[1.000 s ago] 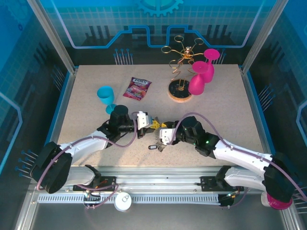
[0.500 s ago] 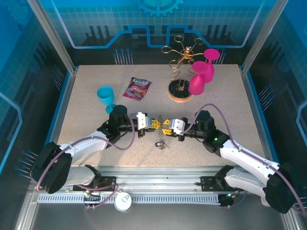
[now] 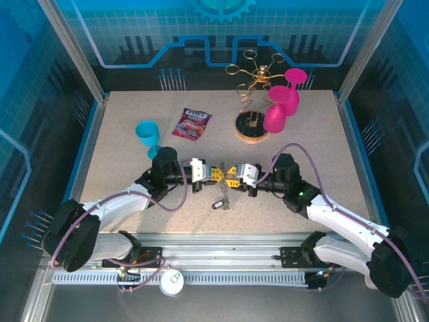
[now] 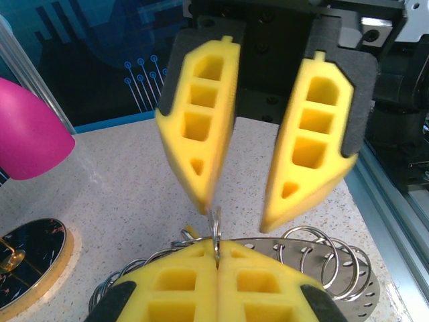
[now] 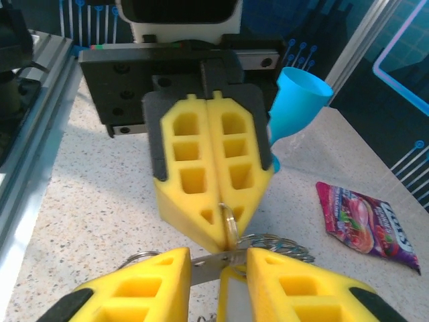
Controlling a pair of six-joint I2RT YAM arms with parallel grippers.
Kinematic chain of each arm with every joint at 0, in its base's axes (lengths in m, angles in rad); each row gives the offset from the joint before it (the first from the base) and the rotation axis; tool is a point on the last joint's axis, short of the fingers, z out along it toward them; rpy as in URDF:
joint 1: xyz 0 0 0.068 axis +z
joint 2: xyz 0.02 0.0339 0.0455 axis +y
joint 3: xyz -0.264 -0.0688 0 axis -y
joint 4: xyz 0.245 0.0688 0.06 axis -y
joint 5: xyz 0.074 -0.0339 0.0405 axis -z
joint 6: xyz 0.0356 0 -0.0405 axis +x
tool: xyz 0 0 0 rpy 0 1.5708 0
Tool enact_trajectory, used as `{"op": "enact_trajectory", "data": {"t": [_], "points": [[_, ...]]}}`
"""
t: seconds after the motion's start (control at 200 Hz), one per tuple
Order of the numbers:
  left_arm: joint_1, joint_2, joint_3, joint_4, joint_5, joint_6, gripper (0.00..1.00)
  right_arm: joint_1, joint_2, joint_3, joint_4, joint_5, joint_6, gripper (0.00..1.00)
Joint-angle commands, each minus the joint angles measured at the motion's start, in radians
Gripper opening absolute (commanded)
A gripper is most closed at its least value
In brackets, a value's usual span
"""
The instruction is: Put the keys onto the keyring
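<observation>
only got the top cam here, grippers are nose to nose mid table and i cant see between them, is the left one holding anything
observer: yes, the left gripper is shut on a small wire ring that stands upright between its pads.
operator: and the right one
observer: the right gripper has its jaws apart, and one fingertip sits right at that ring's top.
operator: wheres the big ring
observer: the coiled keyring hangs from that small ring above the table, with its loops showing on either side of the left pads.

Bright, even overhead light, soft faint shadows on the table point(image 3: 322, 154); top view sharp, wrist close-ups slightly soft.
</observation>
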Motion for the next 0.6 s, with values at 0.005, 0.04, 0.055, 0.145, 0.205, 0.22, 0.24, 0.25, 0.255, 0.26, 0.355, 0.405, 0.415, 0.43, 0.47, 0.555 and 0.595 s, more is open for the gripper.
{"op": "enact_trajectory", "data": {"t": [0.005,0.04,0.055,0.145,0.205,0.22,0.24,0.25,0.255,0.26,0.355,0.405,0.415,0.43,0.47,0.555,0.595], "points": [[-0.005,-0.033,0.002,0.015,0.057,0.041,0.00,-0.031,-0.013,0.009,0.057,0.025,0.035,0.30],[-0.006,-0.033,0.004,0.010,0.057,0.044,0.00,-0.037,-0.018,0.005,0.057,0.014,0.037,0.31],[-0.006,-0.033,0.004,0.008,0.058,0.047,0.00,-0.039,-0.018,0.003,0.056,0.010,0.039,0.31],[-0.006,-0.032,0.006,0.008,0.060,0.049,0.00,-0.043,-0.013,0.008,0.041,-0.021,0.040,0.31],[-0.007,-0.031,0.007,0.008,0.063,0.049,0.00,-0.043,0.000,0.022,0.011,-0.059,0.034,0.31],[-0.008,-0.031,0.007,0.008,0.062,0.049,0.00,-0.043,0.003,0.026,0.003,-0.069,0.033,0.31],[-0.008,-0.033,0.007,0.007,0.062,0.049,0.00,-0.043,0.009,0.030,-0.004,-0.082,0.031,0.31],[-0.008,-0.033,0.007,0.008,0.062,0.049,0.00,-0.044,0.011,0.031,-0.008,-0.088,0.031,0.31],[-0.007,-0.033,0.007,0.007,0.063,0.049,0.00,-0.043,0.013,0.032,-0.008,-0.092,0.030,0.31],[-0.007,-0.033,0.007,0.008,0.063,0.049,0.00,-0.044,0.014,0.033,-0.010,-0.094,0.030,0.31],[-0.008,-0.033,0.009,0.008,0.067,0.048,0.00,-0.043,0.035,0.051,-0.025,-0.118,0.028,0.28],[-0.008,-0.034,0.009,0.007,0.069,0.049,0.00,-0.043,0.040,0.054,-0.021,-0.121,0.028,0.27],[-0.007,-0.034,0.009,0.007,0.069,0.049,0.00,-0.043,0.041,0.053,-0.021,-0.121,0.028,0.27],[-0.007,-0.036,0.009,0.006,0.069,0.049,0.00,-0.043,0.042,0.053,-0.019,-0.122,0.029,0.26],[-0.008,-0.034,0.010,0.006,0.070,0.049,0.00,-0.043,0.043,0.054,-0.017,-0.125,0.030,0.25],[-0.007,-0.033,0.010,0.005,0.066,0.051,0.00,-0.044,0.045,0.056,-0.026,-0.148,0.028,0.25],[-0.008,-0.032,0.010,0.005,0.064,0.052,0.00,-0.044,0.043,0.056,-0.033,-0.159,0.024,0.25]]}}
